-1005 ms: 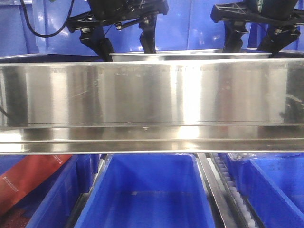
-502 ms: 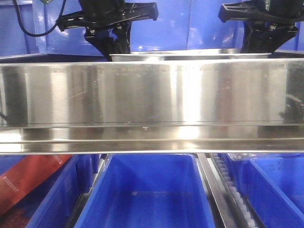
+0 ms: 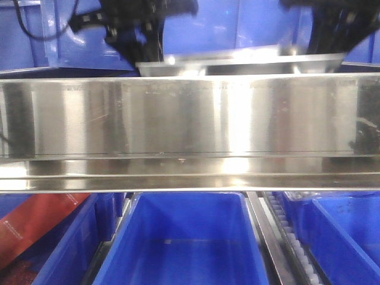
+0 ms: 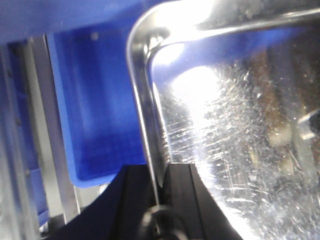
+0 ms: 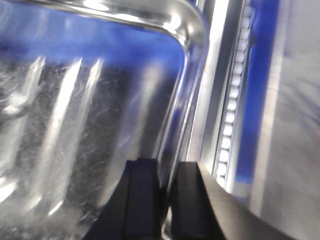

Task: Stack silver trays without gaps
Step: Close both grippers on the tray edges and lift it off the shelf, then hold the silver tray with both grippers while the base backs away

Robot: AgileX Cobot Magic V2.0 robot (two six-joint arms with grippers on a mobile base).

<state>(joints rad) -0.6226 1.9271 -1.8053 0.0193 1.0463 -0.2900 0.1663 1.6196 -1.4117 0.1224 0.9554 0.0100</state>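
Clamping tray [image 3: 237, 64] by its two end rims with left gripper [image 4: 157, 175] and right gripper [image 5: 165, 170] both closed on it, holding its long axis stretching straight between them, neither arm nearer.

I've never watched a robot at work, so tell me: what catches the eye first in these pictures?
A broad, shiny steel rail spans the whole front view, with blue bins below it. Just above the rail, a silver tray hangs blurred between two black arms. In the wrist views the left claw and the right claw each pinch the tray's rim at opposite ends.
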